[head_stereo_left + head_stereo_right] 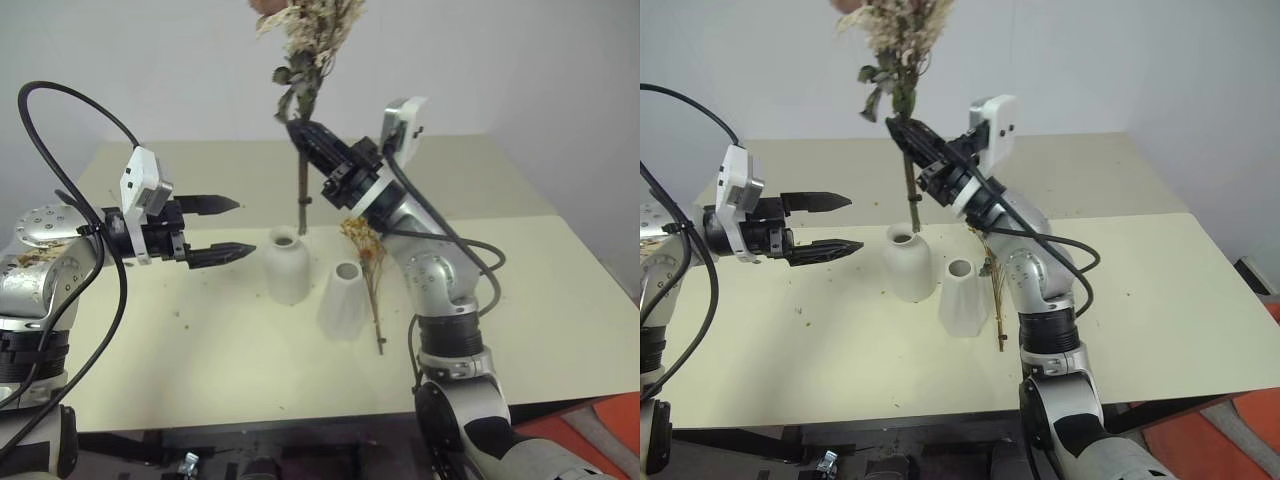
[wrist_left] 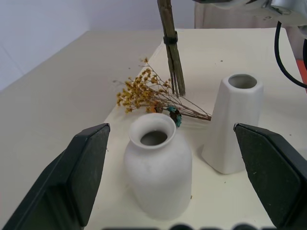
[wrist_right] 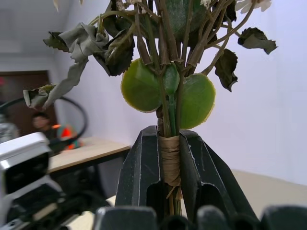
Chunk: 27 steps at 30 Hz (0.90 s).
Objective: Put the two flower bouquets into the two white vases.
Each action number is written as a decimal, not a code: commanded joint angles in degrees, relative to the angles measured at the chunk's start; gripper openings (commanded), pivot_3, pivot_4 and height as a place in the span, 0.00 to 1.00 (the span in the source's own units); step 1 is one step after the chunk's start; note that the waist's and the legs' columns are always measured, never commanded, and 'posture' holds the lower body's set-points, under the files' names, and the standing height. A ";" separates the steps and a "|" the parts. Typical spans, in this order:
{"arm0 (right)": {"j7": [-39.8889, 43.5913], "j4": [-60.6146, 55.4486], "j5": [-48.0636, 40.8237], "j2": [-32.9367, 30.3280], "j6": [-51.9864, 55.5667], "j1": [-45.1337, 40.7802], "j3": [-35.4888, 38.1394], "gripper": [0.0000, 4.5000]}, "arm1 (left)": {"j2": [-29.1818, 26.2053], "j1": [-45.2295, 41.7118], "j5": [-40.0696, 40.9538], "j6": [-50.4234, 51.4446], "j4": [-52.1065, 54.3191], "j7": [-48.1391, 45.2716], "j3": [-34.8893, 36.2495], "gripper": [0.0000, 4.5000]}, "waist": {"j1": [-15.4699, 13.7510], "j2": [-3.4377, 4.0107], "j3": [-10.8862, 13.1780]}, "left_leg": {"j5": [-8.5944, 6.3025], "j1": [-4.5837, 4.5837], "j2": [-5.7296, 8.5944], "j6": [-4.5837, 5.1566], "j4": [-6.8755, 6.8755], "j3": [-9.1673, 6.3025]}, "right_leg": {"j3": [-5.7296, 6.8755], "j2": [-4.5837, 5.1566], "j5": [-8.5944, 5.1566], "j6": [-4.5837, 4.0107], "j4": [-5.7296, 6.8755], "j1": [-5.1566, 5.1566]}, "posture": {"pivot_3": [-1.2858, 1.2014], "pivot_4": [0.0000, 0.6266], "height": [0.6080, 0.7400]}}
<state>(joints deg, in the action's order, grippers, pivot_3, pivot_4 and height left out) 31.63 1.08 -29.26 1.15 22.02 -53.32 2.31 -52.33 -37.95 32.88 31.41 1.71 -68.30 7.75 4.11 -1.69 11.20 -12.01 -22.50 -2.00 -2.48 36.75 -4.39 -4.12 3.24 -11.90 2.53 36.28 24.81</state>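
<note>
Right jaws point(image 1: 300, 128) clamp rose bouquet point(image 1: 312, 40) upright, stems above rounded vase point(image 1: 286, 264); left jaws point(image 1: 236, 228) wide beside it. Both vases empty. Yellow bouquet point(image 2: 144, 91) lies behind cone vase point(image 1: 343, 298) on surface point(image 1: 560, 300).

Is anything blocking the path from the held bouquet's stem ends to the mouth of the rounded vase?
Nothing visible does. The right gripper holds the rose bouquet upright, its stems hanging just behind the rounded vase, whose mouth is open and empty. The left gripper is open beside it, apart.
</note>
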 commanded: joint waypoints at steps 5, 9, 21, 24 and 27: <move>1.94 4.37 0.94 1.82 -5.68 -3.12 -1.49 0.06 | -1.06 1.22 1.16 0.02 3.41 0.79 3.04 1.00 | -0.06 0.00 0.00 | 0.00 -0.09 0.00 0.00 0.00 0.00 | 0.00 0.01 0.04 -0.06 -0.02 0.09 | 0.52 0.24 1.00; 2.39 8.10 2.19 2.33 -8.18 -4.00 -1.64 0.06 | -1.36 2.19 1.39 0.22 4.09 1.00 3.70 1.00 | -0.04 0.00 0.00 | 0.00 -0.23 0.00 0.00 0.00 0.00 | 0.00 0.00 0.10 -0.17 0.04 0.25 | 0.52 0.24 1.00; 3.18 17.84 5.14 3.63 -14.86 -5.79 -1.55 0.06 | -2.27 4.30 2.07 0.62 5.62 1.86 5.11 1.00 | 0.06 0.00 0.00 | 0.01 -0.29 0.00 -0.01 0.00 0.00 | 0.00 0.00 0.17 -0.28 0.07 0.33 | 0.52 0.24 1.00; 3.68 18.81 5.90 3.59 -15.32 -5.76 -2.01 0.06 | -2.33 4.90 2.14 0.61 5.94 2.03 5.50 1.00 | 0.06 0.00 0.00 | 0.01 -0.29 0.00 -0.01 0.00 -0.01 | 0.00 -0.01 0.18 -0.29 0.07 0.33 | 0.52 0.24 1.00; 4.57 18.63 6.37 3.54 -15.53 -5.31 -2.51 0.06 | -2.21 5.27 2.11 0.72 6.24 2.21 5.78 1.00 | 0.05 0.00 0.00 | 0.01 -0.30 0.00 -0.02 0.00 -0.01 | 0.00 -0.01 0.18 -0.30 0.07 0.34 | 0.52 0.24 1.00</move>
<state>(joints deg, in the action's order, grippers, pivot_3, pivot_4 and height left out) 35.22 21.35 -22.96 4.43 8.48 -57.49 0.31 -53.57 -32.74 33.95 32.43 6.09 -66.38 11.50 4.16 -1.69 11.20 -12.00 -22.80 -2.00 -2.50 36.75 -4.40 -4.12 3.23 -11.71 2.23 36.35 25.15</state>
